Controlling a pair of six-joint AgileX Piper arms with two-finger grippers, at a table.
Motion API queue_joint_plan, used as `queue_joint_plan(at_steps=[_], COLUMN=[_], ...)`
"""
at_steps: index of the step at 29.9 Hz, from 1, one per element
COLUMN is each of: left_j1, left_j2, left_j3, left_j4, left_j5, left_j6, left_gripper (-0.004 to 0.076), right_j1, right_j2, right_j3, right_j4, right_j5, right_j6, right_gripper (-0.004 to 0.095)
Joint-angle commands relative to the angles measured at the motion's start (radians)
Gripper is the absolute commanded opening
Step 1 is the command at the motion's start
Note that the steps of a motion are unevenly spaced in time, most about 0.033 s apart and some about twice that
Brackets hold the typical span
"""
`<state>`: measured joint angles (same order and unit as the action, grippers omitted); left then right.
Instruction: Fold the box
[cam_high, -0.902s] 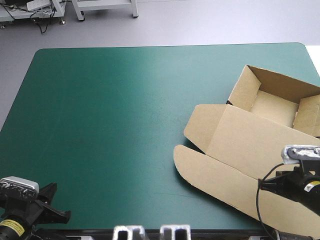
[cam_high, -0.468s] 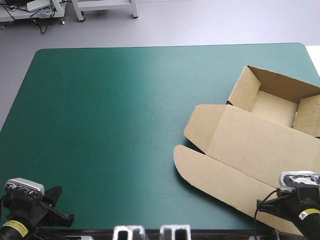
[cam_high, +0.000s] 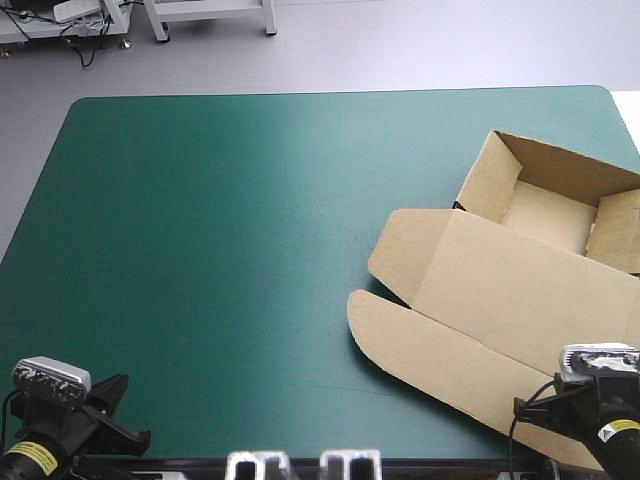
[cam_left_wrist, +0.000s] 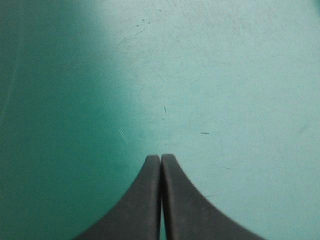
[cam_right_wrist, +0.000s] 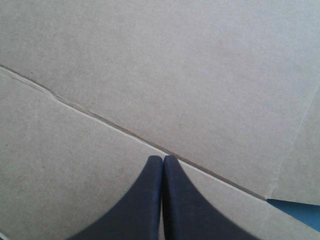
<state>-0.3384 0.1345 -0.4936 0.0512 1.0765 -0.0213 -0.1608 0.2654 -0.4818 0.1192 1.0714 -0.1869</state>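
The brown box (cam_high: 520, 270) lies at the table's right side as an open tray (cam_high: 548, 212) with raised walls, its lid (cam_high: 480, 300) flat toward the near edge. My right gripper (cam_high: 537, 410) sits low over the lid's near right corner. In the right wrist view it (cam_right_wrist: 162, 160) is shut, empty, above the board beside a crease (cam_right_wrist: 100, 119). At the near left corner my left gripper (cam_high: 118, 412) is also shut (cam_left_wrist: 161, 159) on nothing, with only bare teal-green cover (cam_left_wrist: 210, 85) ahead of it.
The teal-green cover (cam_high: 220, 230) spreads bare from the box to the table's left and far edges. A rounded flap (cam_high: 385, 330) of the lid points toward the table's middle. A sliver of cover (cam_right_wrist: 300, 212) shows past the board's edge.
The right arm has drawn back toward the near edge, sliding down over the lid. The box has not moved.
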Motion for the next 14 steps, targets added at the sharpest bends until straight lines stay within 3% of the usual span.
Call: queue_joint_plan(at_steps=[1, 14], left_j1=[-0.005, -0.005], left_j2=[0.015, 0.015], left_j3=[-0.025, -0.025], left_j4=[-0.004, -0.004], left_j5=[-0.055, -0.050], left_j6=[0.000, 0.000], left_gripper=[-0.0010, -0.0010], right_j1=[0.000, 0.000], right_j2=[0.010, 0.010], right_j3=[-0.022, -0.022], right_j4=[0.001, 0.001], right_j5=[-0.056, -0.056], right_j6=[0.002, 0.000], right_gripper=[-0.0015, -0.0015])
